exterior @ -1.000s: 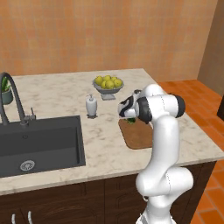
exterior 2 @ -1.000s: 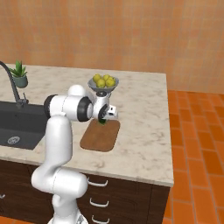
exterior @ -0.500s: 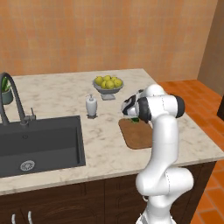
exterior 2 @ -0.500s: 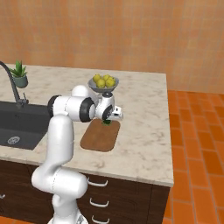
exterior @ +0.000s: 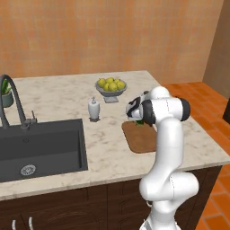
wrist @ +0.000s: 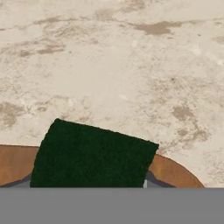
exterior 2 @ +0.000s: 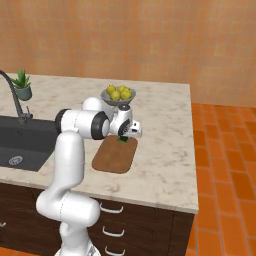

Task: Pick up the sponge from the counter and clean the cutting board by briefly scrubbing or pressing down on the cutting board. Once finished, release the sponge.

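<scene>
Gripping 1 dark green sponge, the gripper is clamped shut on it over the far edge of the cutting board, with the counter showing beyond that edge in the hand view. Listed relative to the cutting board: 1 bowl of lemons just behind it, 1 white soap dispenser nearby toward the sink, 1 small potted plant well apart past the sink.

obstacles: lemon bowl, soap bottle; free: counter right of cutting board
</scene>
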### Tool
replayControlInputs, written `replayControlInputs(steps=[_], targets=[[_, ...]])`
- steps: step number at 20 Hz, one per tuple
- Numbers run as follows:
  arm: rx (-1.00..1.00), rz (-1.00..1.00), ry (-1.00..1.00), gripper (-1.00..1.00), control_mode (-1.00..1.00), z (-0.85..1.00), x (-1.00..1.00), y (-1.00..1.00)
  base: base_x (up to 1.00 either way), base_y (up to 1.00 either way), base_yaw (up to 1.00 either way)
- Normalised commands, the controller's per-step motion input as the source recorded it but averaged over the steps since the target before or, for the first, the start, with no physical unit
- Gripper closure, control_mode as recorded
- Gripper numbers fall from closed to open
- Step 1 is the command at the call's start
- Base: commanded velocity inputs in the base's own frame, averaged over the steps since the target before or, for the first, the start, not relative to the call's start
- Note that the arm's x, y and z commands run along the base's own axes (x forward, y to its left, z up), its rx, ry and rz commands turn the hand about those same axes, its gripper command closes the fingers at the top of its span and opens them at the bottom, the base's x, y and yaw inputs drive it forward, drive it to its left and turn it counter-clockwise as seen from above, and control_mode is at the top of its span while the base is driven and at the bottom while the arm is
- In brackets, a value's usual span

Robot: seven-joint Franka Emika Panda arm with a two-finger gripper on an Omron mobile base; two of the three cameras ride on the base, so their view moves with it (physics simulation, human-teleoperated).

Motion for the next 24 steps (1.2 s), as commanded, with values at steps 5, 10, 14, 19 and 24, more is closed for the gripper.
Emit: replayControlInputs(steps=[5,10,14,19,24], targets=[[0.00,0.00,0.00,1.00,-1.00,-0.67,-0.29,-0.53,0.00,0.00,0.00],[0.00,0.00,0.00,1.00,-1.00,-0.90,-0.17,-0.48,0.00,0.00,0.00],[0.00,0.06,-0.03,1.00,-1.00,-0.14,-0.28,-0.75,0.00,0.00,0.00],[0.00,0.01,0.00,1.00,-1.00,0.01,-0.70,-0.97,0.00,0.00,0.00],[0.00,0.00,0.00,1.00,-1.00,0.00,-0.76,-0.86,0.00,0.00,0.00]])
